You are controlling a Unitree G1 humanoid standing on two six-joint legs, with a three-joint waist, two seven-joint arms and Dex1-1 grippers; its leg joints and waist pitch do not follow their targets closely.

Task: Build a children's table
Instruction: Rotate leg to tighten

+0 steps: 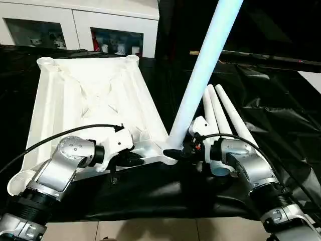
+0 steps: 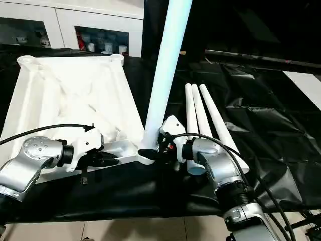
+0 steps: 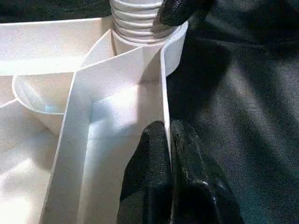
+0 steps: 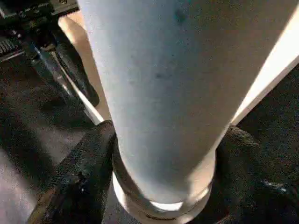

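My left tool point(image 3: 169, 154) is closed on the thin side wall of the table top point(image 1: 90, 95); in the left wrist view the two black fingers point(image 3: 149, 168) press together with the white rim between them. My right tool point(image 4: 163, 172) stands around the base of the upright leg point(image 1: 200, 70), one black finger on each side of the tube and touching it, just above the corner socket point(image 1: 169, 156). The jaws are partly open, as wide as the tube.

The table top lies upside down on the black-draped worktop point(image 1: 281, 115), its ribbed underside facing up. It fills the left half of the head view, and its long axis runs nearly straight away from me. The upright leg rises from the near right corner socket in the lower middle of the frame and leans a little to the upper right, leaving the frame at the top.

I count one table top and four legs: one standing in the socket, and three loose legs point(image 1: 225, 115) lying side by side on the worktop, right of centre, with their thin ends pointing to the upper left. A white cabinet point(image 1: 80, 25) with glass doors stands in the upper left.
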